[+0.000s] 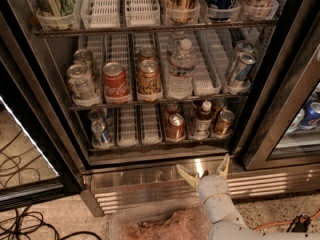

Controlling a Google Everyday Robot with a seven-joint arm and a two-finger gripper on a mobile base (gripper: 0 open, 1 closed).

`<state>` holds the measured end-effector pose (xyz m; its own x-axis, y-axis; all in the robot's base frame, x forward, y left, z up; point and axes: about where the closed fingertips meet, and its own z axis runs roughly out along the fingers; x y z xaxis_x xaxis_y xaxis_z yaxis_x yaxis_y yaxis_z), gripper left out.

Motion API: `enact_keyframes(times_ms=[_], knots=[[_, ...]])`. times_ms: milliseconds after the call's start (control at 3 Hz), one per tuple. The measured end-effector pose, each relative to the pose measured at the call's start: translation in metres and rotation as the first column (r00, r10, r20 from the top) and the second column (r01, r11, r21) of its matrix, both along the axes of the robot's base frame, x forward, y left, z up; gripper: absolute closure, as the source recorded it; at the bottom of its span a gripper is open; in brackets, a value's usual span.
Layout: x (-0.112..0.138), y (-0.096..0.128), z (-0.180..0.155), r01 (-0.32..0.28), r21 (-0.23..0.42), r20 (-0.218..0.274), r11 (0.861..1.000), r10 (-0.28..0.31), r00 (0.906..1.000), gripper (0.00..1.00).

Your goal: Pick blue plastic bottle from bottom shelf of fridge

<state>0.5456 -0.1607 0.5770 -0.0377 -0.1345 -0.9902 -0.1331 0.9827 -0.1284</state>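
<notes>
Low in the frame, right of centre, the gripper hangs with its two fingers spread wide, in front of the ribbed base grille of the fridge. Above and behind it runs the bottom shelf, where the blue plastic bottle stands upright, just beside a copper can on its left and a second can on its right. With neighbours so close, a spread finger could knock a can or tip the bottle; too low an approach may strike the shelf's steel edge
</notes>
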Motion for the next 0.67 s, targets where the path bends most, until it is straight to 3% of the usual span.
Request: enact_keyframes(times_ms=[667], knots=[[0.014,0.004,-0.004,-0.018,0.024,0.009,1.000,0.018,0.9998,0.00]])
